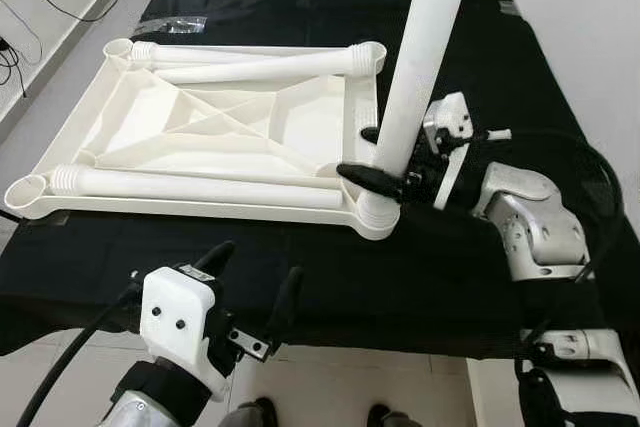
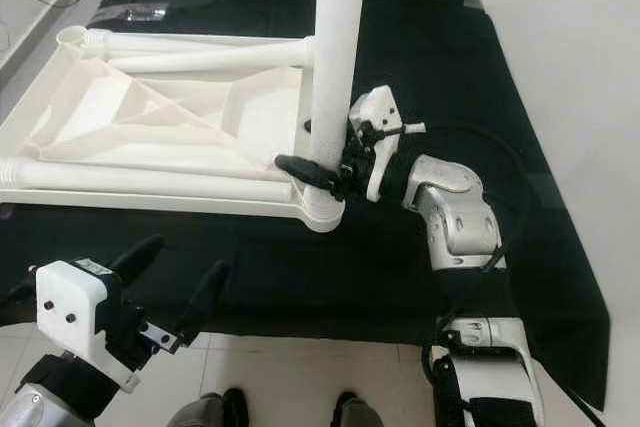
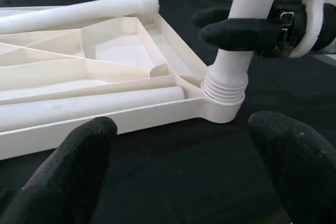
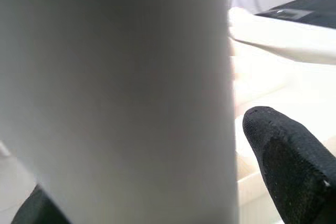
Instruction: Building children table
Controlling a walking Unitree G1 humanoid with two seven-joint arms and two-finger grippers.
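A white plastic tabletop (image 1: 130, 117) lies upside down on a black cloth. One white table leg (image 1: 425, 47) stands upright in the near right corner socket (image 3: 223, 103), its threaded end seated there. My right gripper (image 1: 372, 155) is open around this leg just above the socket, one black finger on each side (image 3: 236, 32). Other legs lie loose on the tabletop: one along the near edge (image 1: 200, 187), one slanting across the far side (image 1: 260, 67). My left gripper (image 1: 258, 264) hovers open over the cloth's near edge, left of the socket, holding nothing.
The black cloth (image 1: 450, 267) covers the work area and ends just in front of me, where pale floor tiles (image 1: 380, 377) begin. A white wall (image 1: 600, 37) runs close along the right. A clear plastic bag (image 1: 170, 24) lies beyond the tabletop. Cables (image 1: 15, 57) trail at the far left.
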